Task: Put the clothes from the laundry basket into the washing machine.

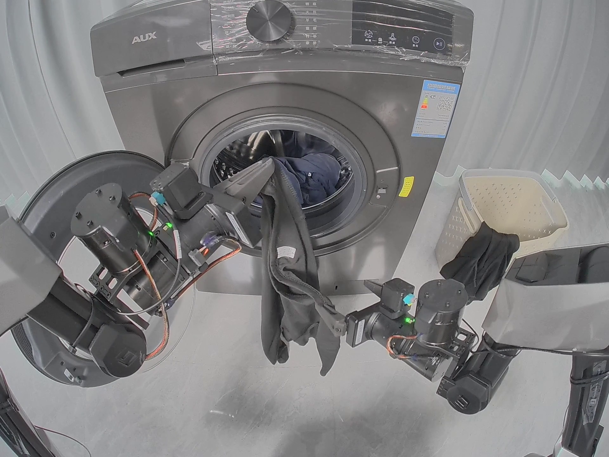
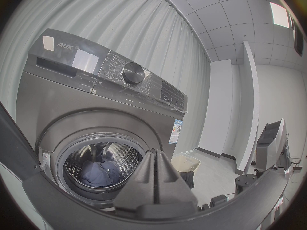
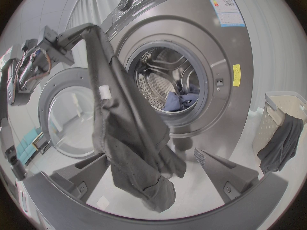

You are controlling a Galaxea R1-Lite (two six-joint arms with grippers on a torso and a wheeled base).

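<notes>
Left arm (image 1: 120,236) and right arm (image 1: 438,322): dark grey cylindrical joints, orange braided cables, green lights; left gripper (image 1: 268,167) black.

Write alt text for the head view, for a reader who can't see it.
The left gripper, shut on a dark grey garment, holds it at the drum mouth of the open washing machine, and the cloth hangs down. The open right gripper sits at its lower edge. A black garment drapes over the rim of the laundry basket at the right.
</notes>
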